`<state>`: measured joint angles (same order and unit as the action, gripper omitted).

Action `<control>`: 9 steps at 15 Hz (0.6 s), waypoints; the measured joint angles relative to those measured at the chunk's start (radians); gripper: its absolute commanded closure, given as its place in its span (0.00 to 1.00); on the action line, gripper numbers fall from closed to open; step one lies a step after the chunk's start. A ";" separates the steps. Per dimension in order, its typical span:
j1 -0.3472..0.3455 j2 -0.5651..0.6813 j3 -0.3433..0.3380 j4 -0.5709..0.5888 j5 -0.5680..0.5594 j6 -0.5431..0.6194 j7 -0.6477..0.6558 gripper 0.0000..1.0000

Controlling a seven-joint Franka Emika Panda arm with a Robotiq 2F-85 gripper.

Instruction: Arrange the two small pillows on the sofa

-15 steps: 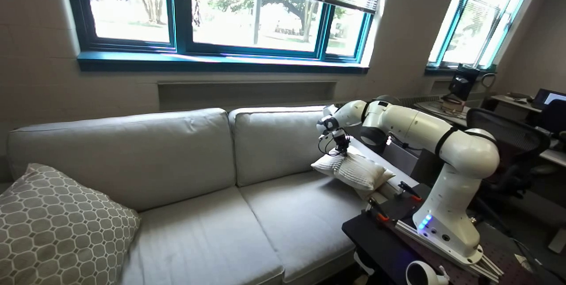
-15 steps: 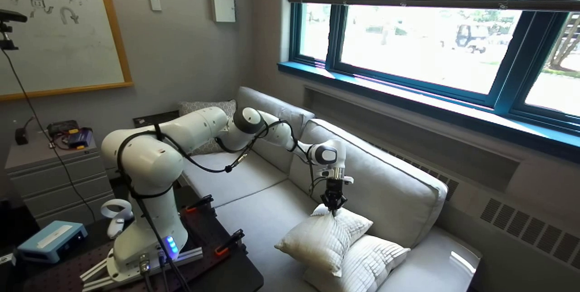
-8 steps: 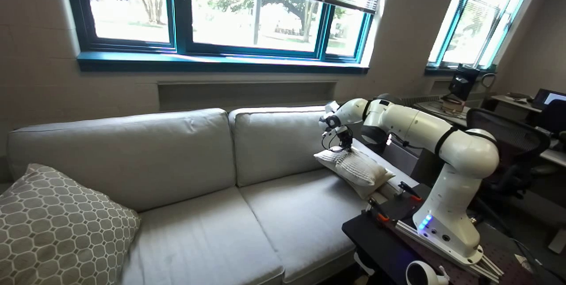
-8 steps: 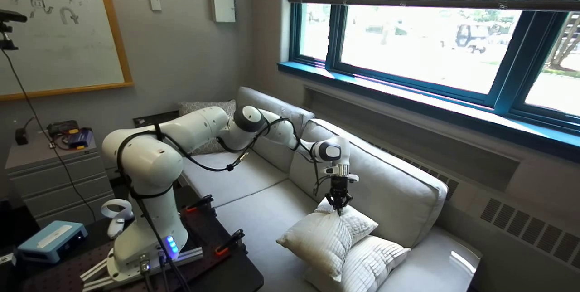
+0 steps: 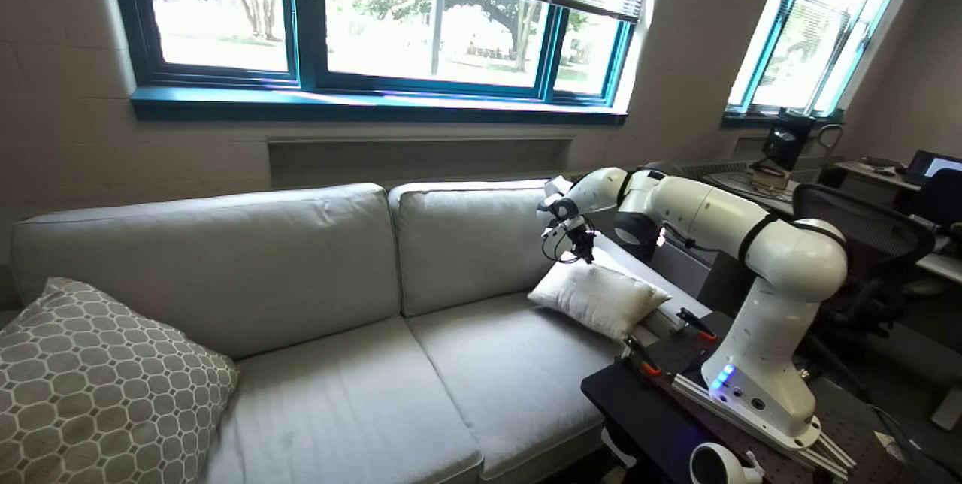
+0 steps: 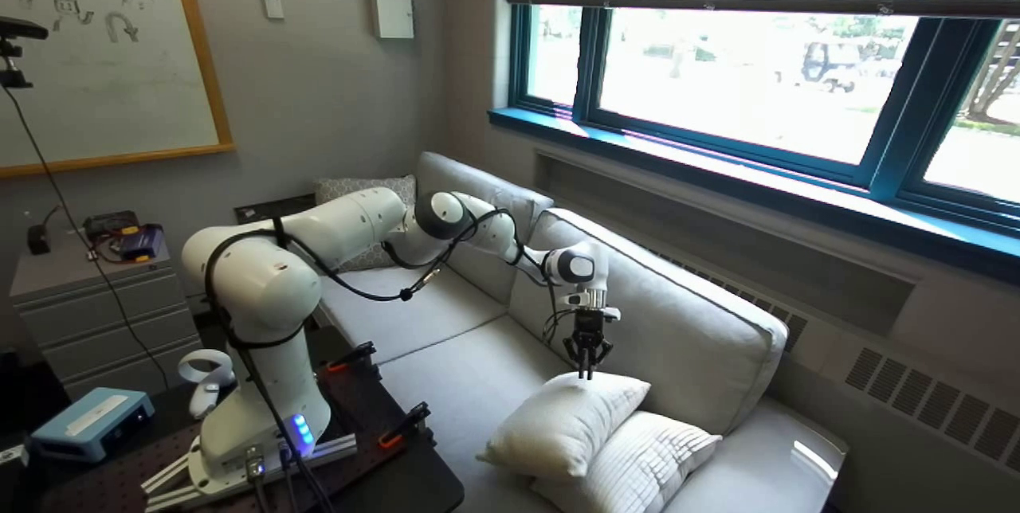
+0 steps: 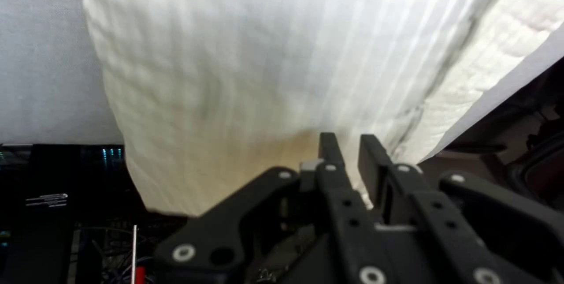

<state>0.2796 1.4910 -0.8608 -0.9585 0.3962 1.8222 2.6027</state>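
Note:
Two small off-white pillows are at the armrest end of the light grey sofa (image 6: 470, 362). The nearer pillow (image 6: 558, 425) leans against the ribbed pillow (image 6: 649, 461), partly covering it. In an exterior view the leaning pillow (image 5: 597, 296) hides most of the other. My gripper (image 6: 586, 374) points down at the leaning pillow's top edge; whether the tips touch it I cannot tell. In the wrist view the gripper (image 7: 346, 137) has its fingers a narrow gap apart, with no fabric pinched between them. Pale pillow cloth (image 7: 264, 63) fills most of that view behind them.
A grey patterned cushion (image 5: 113, 386) rests at the sofa's far end. The back cushion (image 6: 661, 330) rises close beside the gripper. A black table (image 5: 639, 401) with orange-tipped clamps (image 6: 404, 427) carries the arm's base. The armrest (image 6: 765, 449) lies past the pillows.
The gripper's fingers have parted and let go of the pillow's top edge. The pinched, creased pillow has relaxed into a smooth, fuller shape. The gripper swung slightly toward the armrest, then back.

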 measured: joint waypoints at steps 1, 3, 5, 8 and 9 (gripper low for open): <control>-0.010 -0.001 0.016 0.015 -0.023 0.000 0.000 0.39; -0.038 -0.002 0.062 0.054 -0.078 0.000 0.000 0.26; -0.073 -0.005 0.125 0.097 -0.141 0.004 0.000 0.11; -0.123 -0.007 0.232 0.156 -0.215 0.063 -0.044 0.00; -0.130 -0.007 0.256 0.169 -0.228 0.089 -0.078 0.00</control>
<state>0.1493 1.4838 -0.6050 -0.7900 0.1681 1.9113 2.5245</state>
